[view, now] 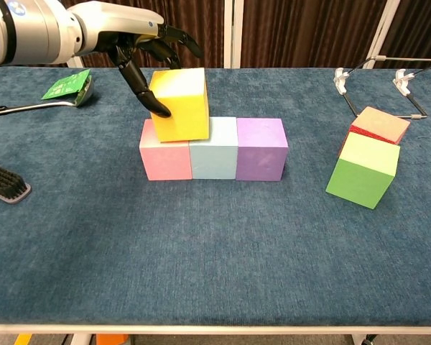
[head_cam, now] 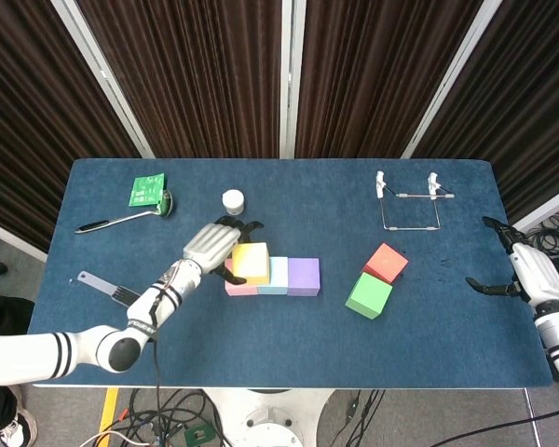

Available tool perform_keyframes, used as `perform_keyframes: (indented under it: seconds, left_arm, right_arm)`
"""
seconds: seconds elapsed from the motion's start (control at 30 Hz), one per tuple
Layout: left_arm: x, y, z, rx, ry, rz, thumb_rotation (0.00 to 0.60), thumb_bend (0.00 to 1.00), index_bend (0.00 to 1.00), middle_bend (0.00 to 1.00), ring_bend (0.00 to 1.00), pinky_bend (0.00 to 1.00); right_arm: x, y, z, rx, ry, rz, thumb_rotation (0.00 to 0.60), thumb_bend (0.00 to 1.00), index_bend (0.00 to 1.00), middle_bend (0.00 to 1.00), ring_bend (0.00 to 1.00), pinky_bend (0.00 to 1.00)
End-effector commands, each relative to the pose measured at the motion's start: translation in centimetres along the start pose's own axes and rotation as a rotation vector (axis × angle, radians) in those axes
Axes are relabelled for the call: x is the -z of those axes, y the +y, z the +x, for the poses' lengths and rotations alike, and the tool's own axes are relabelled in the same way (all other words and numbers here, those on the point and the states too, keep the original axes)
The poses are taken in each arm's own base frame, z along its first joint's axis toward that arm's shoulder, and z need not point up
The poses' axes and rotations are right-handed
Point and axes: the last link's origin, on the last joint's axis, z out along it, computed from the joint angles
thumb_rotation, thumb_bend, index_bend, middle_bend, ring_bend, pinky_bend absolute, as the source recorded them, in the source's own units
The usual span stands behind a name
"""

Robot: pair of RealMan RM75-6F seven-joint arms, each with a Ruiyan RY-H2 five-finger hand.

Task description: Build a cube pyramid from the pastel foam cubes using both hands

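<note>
A row of pink [view: 164, 159], light blue [view: 214, 149] and purple [view: 261, 149] cubes stands at the table's middle. A yellow cube [view: 179, 103] sits tilted on top, over the pink and blue ones. My left hand [view: 140, 45] grips it, thumb on its front face and fingers over its back; the same hand [head_cam: 214, 246] shows beside the yellow cube [head_cam: 252, 263] in the head view. A green cube [view: 363, 171] leans against a red cube [view: 378, 124] to the right. My right hand [head_cam: 522, 268] hovers open at the table's right edge, holding nothing.
A wire rack [head_cam: 408, 207] stands at the back right. A white cap [head_cam: 233, 199], a green packet [head_cam: 148, 190] and a ladle [head_cam: 123, 219] lie at the back left. A brush [view: 5, 182] lies near the left edge.
</note>
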Motion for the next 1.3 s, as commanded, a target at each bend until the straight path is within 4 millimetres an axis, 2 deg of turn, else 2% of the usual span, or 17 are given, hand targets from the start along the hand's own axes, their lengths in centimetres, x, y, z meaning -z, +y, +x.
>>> perform_keyframes:
  seconds: [0.03, 0.8, 1.3]
  left_arm:
    - [-0.08, 0.15, 0.01, 0.007, 0.005, 0.003, 0.600, 0.26, 0.13, 0.53, 0.14, 0.10]
    - [-0.54, 0.70, -0.32, -0.007, -0.026, 0.001, 0.600, 0.26, 0.13, 0.53, 0.14, 0.10]
    - [-0.57, 0.31, -0.31, -0.004, -0.033, 0.010, 0.600, 0.26, 0.13, 0.53, 0.14, 0.10]
  right_arm:
    - [-0.07, 0.01, -0.06, 0.003, 0.000, -0.001, 0.600, 0.12, 0.00, 0.06, 0.00, 0.00]
    - [-0.13, 0.36, -0.20, -0.013, -0.016, -0.006, 0.600, 0.12, 0.00, 0.06, 0.00, 0.00]
    - [-0.15, 0.32, -0.33, -0.010, -0.025, -0.011, 0.600, 0.12, 0.00, 0.06, 0.00, 0.00]
